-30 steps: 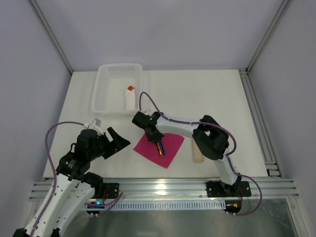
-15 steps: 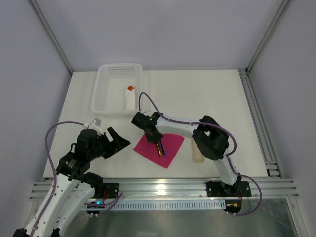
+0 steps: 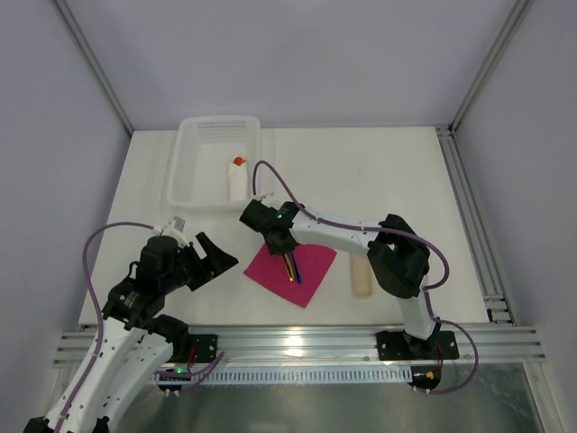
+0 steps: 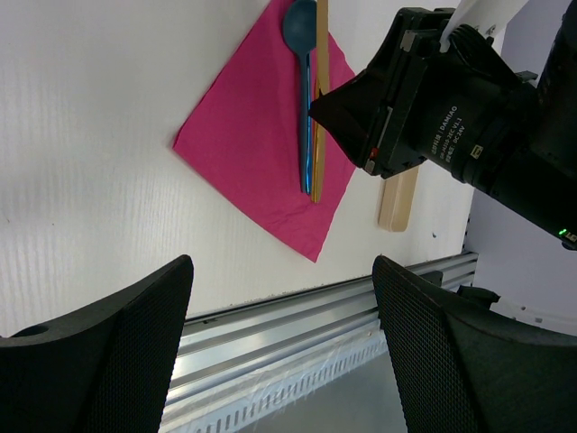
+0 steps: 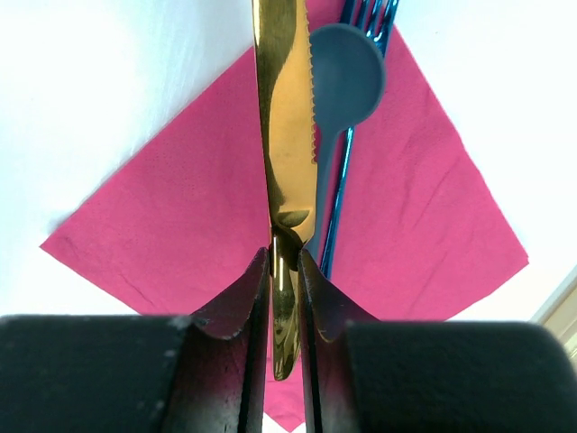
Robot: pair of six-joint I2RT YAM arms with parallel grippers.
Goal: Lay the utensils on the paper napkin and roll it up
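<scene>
The pink paper napkin (image 3: 315,263) lies flat near the table's front, also seen in the left wrist view (image 4: 261,153) and the right wrist view (image 5: 180,216). On it lie a blue spoon (image 5: 347,72) and a blue fork (image 5: 370,13), side by side. My right gripper (image 3: 278,245) (image 5: 285,262) is shut on the handle of the yellow-orange knife (image 5: 284,117), whose blade reaches over the napkin beside the spoon (image 4: 302,27). My left gripper (image 3: 216,262) (image 4: 281,266) stands open and empty, left of the napkin.
A white basket (image 3: 185,171) at the back left holds a white roll with an orange tip (image 3: 238,180). A long beige strip (image 3: 361,280) (image 4: 397,194) lies right of the napkin. A metal rail (image 3: 297,341) runs along the near edge.
The right arm's elbow has swung to the right, and its gripper has shifted slightly toward the far side with the knife. The left arm has not moved.
</scene>
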